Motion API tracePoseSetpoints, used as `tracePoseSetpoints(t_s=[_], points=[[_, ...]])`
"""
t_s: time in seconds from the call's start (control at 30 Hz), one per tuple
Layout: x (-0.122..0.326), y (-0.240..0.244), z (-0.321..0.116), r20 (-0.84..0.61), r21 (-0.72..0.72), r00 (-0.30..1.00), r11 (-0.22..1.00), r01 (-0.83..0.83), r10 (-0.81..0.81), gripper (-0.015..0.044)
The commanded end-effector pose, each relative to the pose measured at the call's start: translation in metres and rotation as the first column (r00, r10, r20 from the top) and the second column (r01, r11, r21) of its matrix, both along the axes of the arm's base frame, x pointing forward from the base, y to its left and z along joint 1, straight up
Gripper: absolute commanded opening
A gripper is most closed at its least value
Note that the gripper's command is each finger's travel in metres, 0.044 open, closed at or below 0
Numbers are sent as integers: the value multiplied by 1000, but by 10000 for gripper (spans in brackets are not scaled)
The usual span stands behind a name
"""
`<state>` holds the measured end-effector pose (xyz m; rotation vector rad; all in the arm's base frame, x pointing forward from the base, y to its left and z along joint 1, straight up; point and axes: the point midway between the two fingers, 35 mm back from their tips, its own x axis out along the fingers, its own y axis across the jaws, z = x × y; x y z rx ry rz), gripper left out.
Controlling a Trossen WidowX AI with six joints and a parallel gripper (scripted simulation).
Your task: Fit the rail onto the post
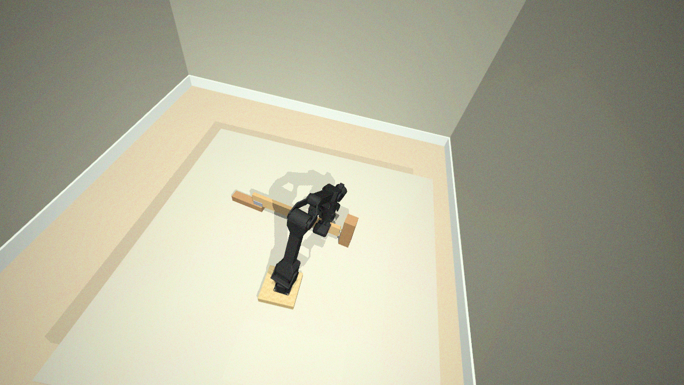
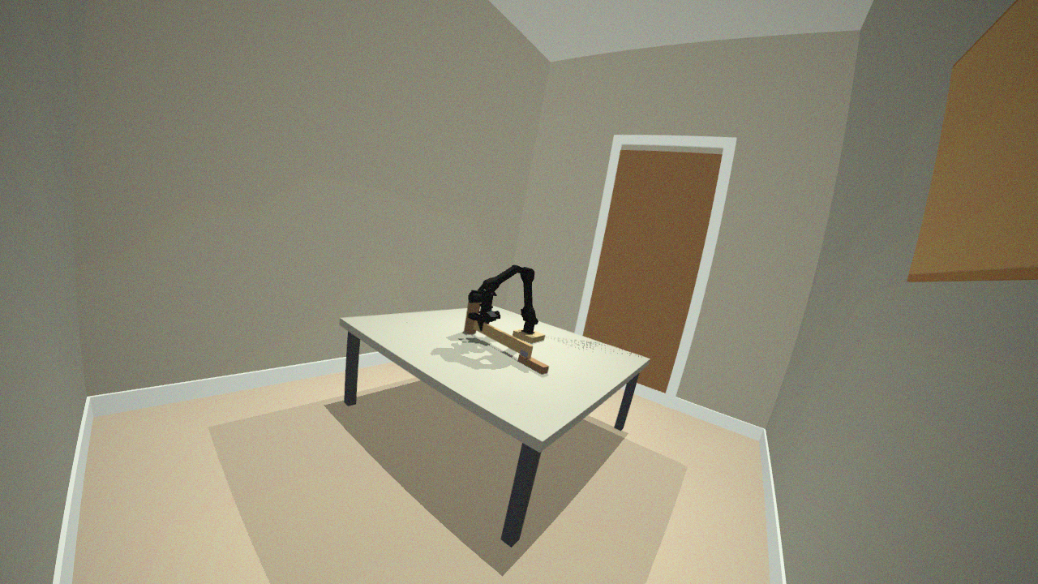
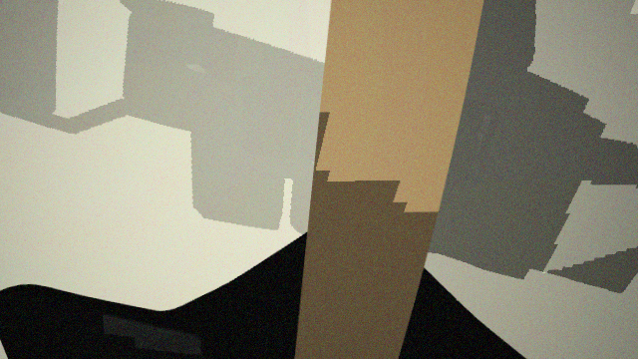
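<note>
The long light wooden rail (image 1: 266,201) (image 2: 509,339) (image 3: 394,100) has its far end at the bracket (image 1: 257,203) on the low footboard block (image 1: 241,199) (image 2: 537,365). My gripper (image 1: 327,224) (image 2: 480,324) (image 3: 351,248) is shut on the rail near its near end, with a black finger on each side in the wrist view. The rail's near end points at the upright post (image 1: 348,232) (image 2: 470,324), with a narrow gap between them in the top view. The pegs and holes are too small to make out, and the rail's exact tilt cannot be told.
The arm's wooden base plate (image 1: 279,300) (image 2: 533,337) stands on the table (image 1: 373,297) (image 2: 413,348), to one side of the rail. The arm arches over the rail and hides its middle in the top view. Shadows of the arm fall around the rail.
</note>
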<state>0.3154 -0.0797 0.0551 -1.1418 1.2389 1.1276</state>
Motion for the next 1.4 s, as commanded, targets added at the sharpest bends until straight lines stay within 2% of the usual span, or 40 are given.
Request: tracePoseSetpoints(t_s=[0.0,1.37], points=[[1,-4,6,11,-7,1000,1000,0,0,0],[3,3,3,11,-7,1000,1000,0,0,0]])
